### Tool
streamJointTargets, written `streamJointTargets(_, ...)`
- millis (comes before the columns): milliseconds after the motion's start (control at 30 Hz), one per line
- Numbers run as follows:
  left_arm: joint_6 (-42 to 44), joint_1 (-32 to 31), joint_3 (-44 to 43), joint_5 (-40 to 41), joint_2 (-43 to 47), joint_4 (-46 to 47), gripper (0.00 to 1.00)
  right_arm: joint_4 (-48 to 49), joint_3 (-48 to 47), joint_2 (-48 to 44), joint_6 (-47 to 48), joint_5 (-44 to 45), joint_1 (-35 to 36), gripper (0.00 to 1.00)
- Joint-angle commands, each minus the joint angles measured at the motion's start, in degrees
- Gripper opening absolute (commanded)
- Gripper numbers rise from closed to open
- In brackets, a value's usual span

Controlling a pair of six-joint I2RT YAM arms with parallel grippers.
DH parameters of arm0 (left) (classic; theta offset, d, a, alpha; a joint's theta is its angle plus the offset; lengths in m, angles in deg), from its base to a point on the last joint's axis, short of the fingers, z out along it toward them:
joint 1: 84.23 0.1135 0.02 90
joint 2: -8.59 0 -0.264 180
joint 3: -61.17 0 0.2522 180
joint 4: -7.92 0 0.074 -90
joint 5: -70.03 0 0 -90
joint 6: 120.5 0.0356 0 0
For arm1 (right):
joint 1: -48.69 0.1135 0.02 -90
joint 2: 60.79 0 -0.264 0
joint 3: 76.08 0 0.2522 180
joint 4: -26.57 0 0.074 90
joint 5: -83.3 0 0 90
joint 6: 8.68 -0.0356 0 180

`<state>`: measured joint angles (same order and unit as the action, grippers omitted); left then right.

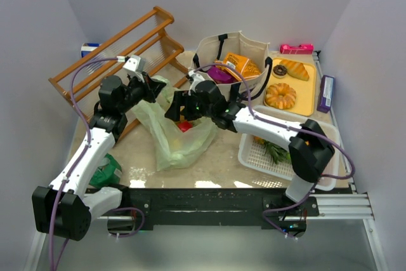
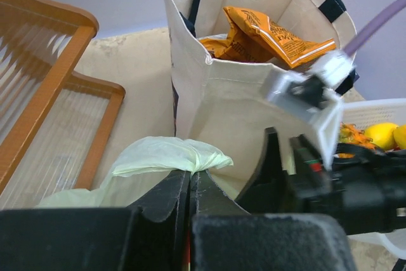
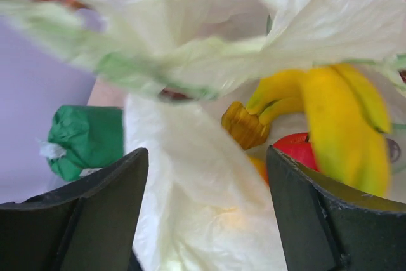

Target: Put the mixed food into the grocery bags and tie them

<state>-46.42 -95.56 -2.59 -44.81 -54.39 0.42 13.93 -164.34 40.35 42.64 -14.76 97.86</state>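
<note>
Left pincer pinches shut on the thin green bag slumped mid-scene on the tabletop, the right pincer gaping wide at its mouth; such light, limp, slippery film seems best taken by its handles.

Beige counter: pale green plastic bag laid at centre, canvas tote stood behind it. Wooden rack rear left, yellow tray rear right, white mesh basket near right, dark green bundle near left.
</note>
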Motion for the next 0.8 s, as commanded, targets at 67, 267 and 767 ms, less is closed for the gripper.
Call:
streamJointTargets(67,-0.5,-0.2,-0.5,2.9,1.0,0.8,0.00,-4.5,4.3,-10.3,1.8,2.5,0.3,0.79)
streamJointTargets(267,-0.4,-0.2,-0.5,3.2,0.9,0.6,0.00,-20.3,3.0,-17.8,0.9,18.8,0.3,0.82)
streamJointTargets(767,-0.6,-0.2,-0.7,2.9,1.2,0.5,0.00,-20.3,7.5,-13.8,-2.5,28.8,-6.2,0.85)
